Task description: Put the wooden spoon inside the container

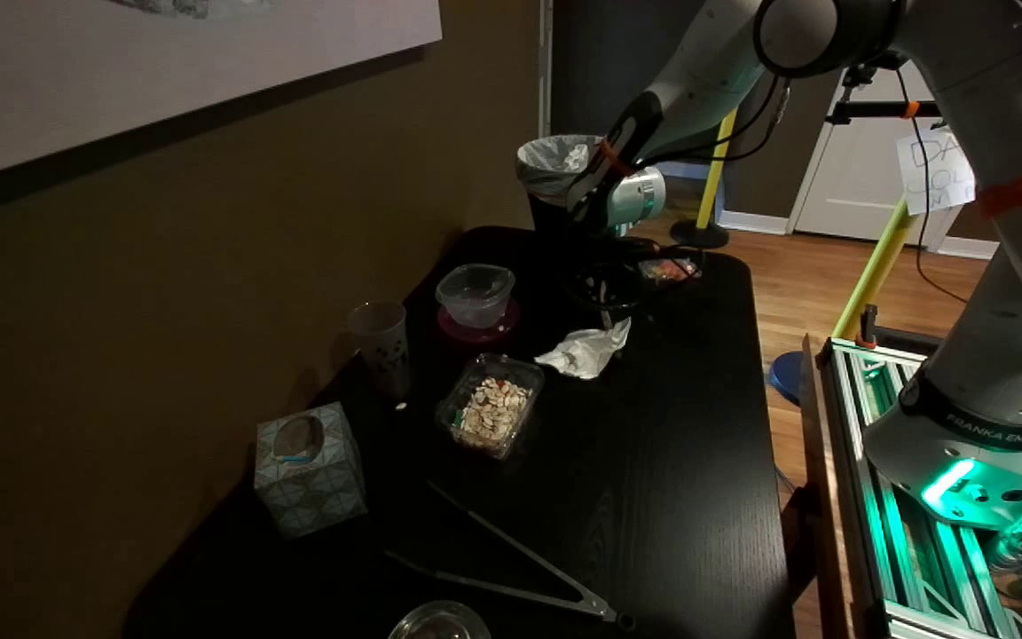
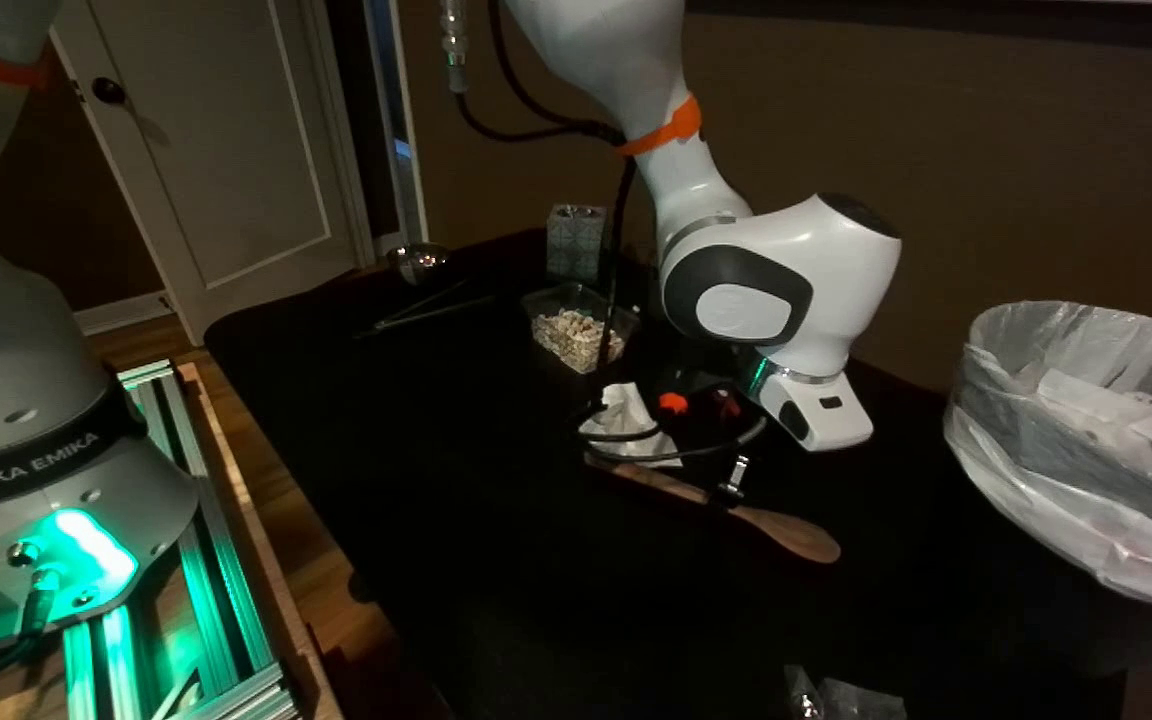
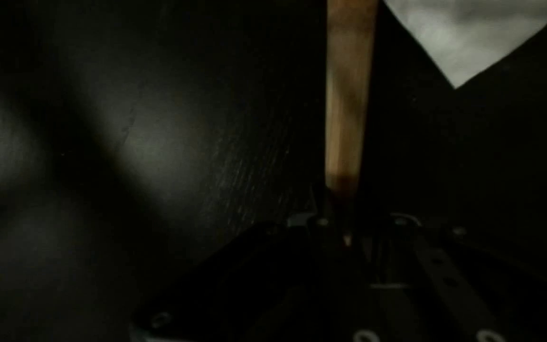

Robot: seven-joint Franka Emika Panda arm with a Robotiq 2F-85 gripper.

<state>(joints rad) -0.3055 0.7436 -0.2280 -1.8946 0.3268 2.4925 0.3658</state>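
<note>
- The gripper [image 3: 353,213] reaches down to the black table [image 1: 653,461], at about the middle of the wooden spoon [image 3: 348,104]. Its fingers stand a little apart, and most likely they have hold of the wood.
- The wooden spoon runs from between the fingers toward the top of the wrist view. In an exterior view its broad end points away from the paper; whether it rests on the table or sits slightly above it is unclear.
- Crumpled white paper [image 1: 586,352] lies just beside the handle; contact between them cannot be made out.
- A clear tub [image 1: 480,312] sits on a dark pink disc [image 1: 480,337], near the wall.
- Next to it stands a clear box [image 1: 511,366] holding pale flakes [image 1: 493,410].
- A tall translucent cup [image 1: 384,351] with dark print is upright near the box.
- Farther along are the tongs [image 1: 586,602], spread in a V, and a patterned tissue box [image 1: 311,484], visible in both exterior views.
- Past the tongs is a shiny round bowl [image 2: 420,266].
</note>
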